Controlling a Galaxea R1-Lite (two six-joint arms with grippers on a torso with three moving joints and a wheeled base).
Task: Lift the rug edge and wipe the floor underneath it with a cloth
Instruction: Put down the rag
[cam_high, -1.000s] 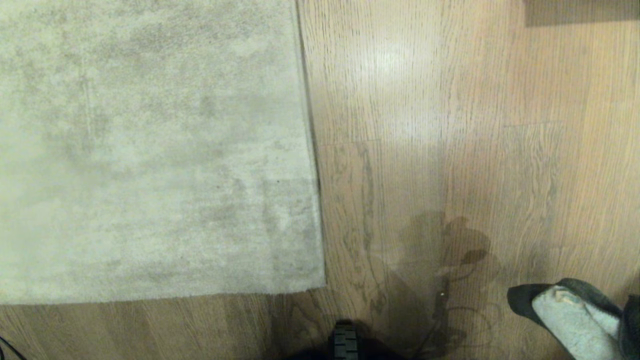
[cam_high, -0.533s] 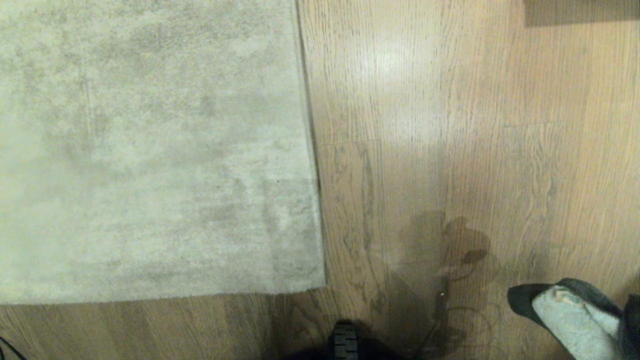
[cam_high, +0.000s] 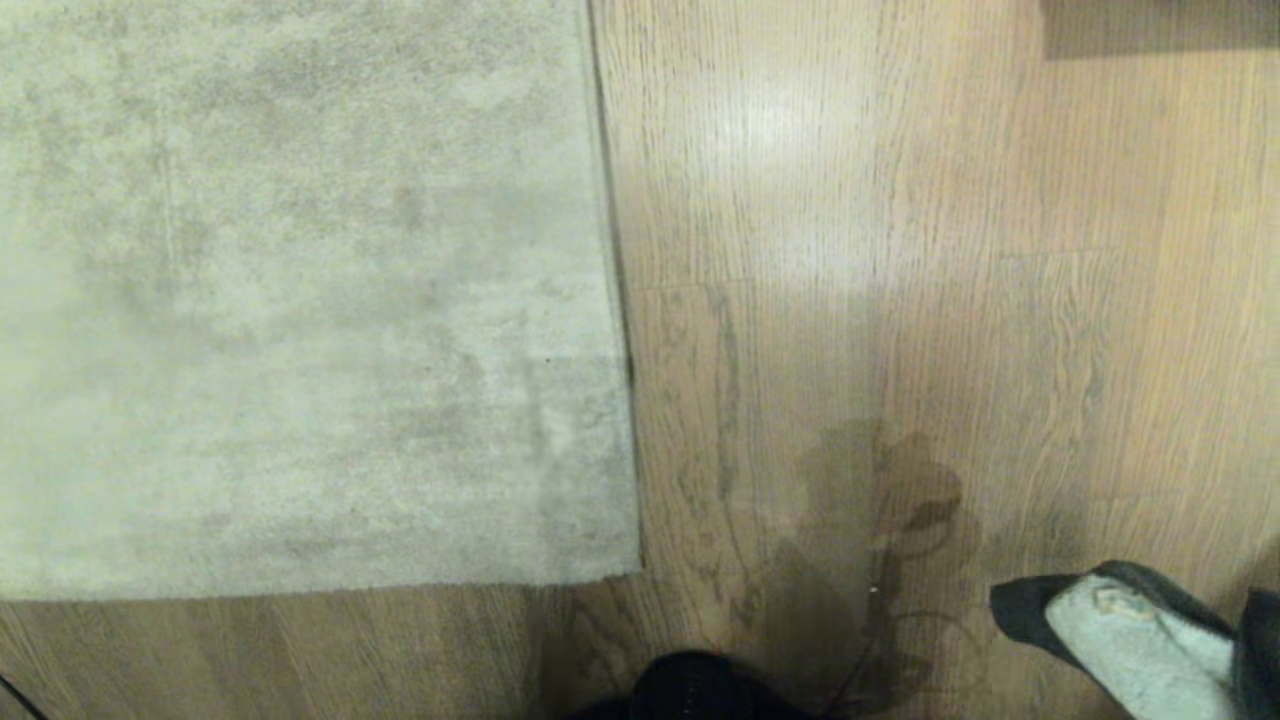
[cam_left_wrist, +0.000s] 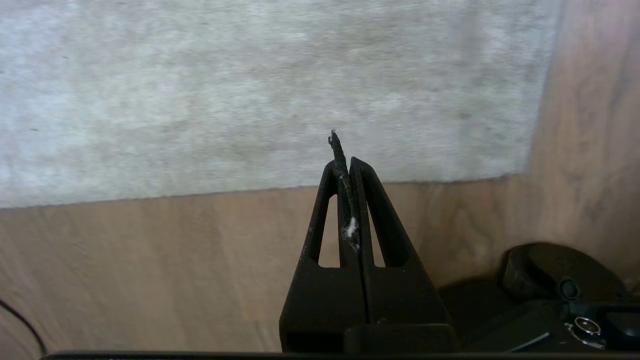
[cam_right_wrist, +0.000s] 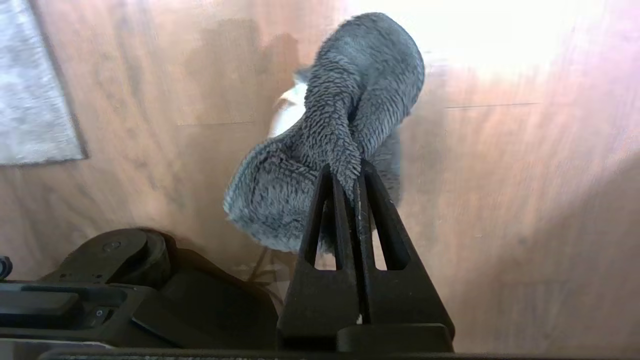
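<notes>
Rug (cam_high: 300, 300) lies flat on the floor (cam_high: 900, 250), so I judge the lift isn't started yet. Landmark: the rug's near corner (cam_high: 632, 572). The rug edge (cam_high: 618, 300) runs away from me from that corner, w/ bare planks on its right side.

To do the step well, I'd bring the left gripper (cam_left_wrist: 345, 165) low to the edge just past the corner, open up, slide one finger under the binding, pinch the border only, then raise enough for the cloth to pass. The pile looks thin, so a shallow, level approach should beat a stab from above.

Left fingers (cam_left_wrist: 370, 200): pressed together, holding a thin dark strip, hovering nr the rug's front border left of the corner.

Right gripper (cam_right_wrist: 350, 175): fingers (cam_right_wrist: 380, 210) clamped narrow on a bunched fold of the cloth (cam_right_wrist: 350, 115), well right of the corner, hanging clear above the floor.
</notes>
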